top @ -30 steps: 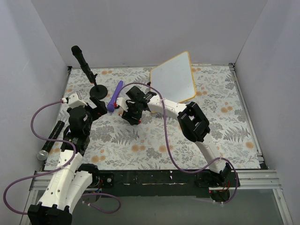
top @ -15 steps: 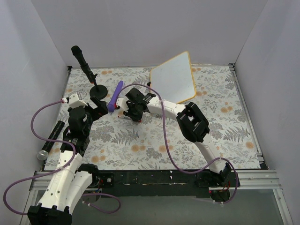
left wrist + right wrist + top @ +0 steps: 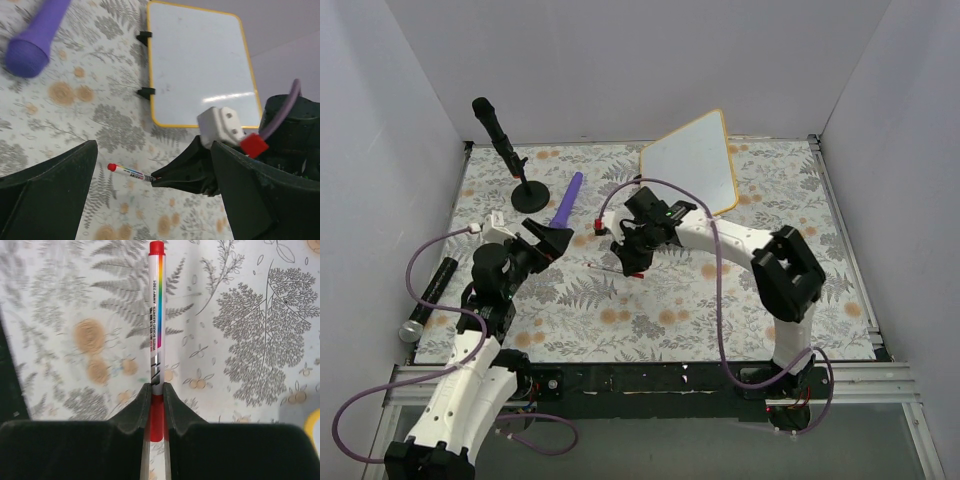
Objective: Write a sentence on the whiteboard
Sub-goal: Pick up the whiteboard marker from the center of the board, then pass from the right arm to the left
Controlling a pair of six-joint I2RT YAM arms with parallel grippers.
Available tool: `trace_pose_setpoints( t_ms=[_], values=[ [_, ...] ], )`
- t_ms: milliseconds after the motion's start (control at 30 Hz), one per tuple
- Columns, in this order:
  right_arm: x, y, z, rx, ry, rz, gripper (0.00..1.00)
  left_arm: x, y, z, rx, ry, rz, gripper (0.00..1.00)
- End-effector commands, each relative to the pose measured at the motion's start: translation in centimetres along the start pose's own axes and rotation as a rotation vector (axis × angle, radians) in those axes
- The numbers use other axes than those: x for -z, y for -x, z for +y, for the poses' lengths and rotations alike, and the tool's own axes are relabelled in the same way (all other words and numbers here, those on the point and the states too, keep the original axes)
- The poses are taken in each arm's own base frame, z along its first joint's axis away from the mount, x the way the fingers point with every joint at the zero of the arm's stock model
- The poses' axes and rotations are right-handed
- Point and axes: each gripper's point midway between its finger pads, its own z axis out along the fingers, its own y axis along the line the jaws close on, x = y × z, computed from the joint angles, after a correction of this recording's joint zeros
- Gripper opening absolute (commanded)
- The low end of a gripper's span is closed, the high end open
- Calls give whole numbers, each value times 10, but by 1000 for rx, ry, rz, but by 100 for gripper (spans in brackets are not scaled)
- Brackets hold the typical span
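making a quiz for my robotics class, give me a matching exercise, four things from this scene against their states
Things
1 whiteboard
2 marker
3 left gripper
4 purple cylinder

States
a open, holding nothing
b lying flat near the left arm
c clamped in the right gripper
d at the far side, no writing visible

Pairs: 1-d, 2-c, 3-a, 4-b
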Motion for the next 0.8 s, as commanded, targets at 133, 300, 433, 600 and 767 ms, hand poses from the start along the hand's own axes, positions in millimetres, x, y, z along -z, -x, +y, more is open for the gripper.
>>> trace_pose_setpoints(
  t_ms=[133, 300, 433, 600, 767],
  values=[
    [103, 41, 46, -30, 168, -336, 3, 26, -34, -64, 426, -439, 156, 98],
    [124, 36, 48, -33, 169, -401, 3, 36, -35, -89, 448, -592, 179, 98],
    [133, 38, 58, -5, 197, -432, 3, 33, -48, -109, 410, -605, 238, 98],
    [137, 37, 64, 24, 213, -443, 3, 25, -67, -114, 391, -594, 319, 90],
    [140, 36, 69, 48, 224, -448, 3, 12, -76, -110, 295, -521, 359, 81]
  ],
)
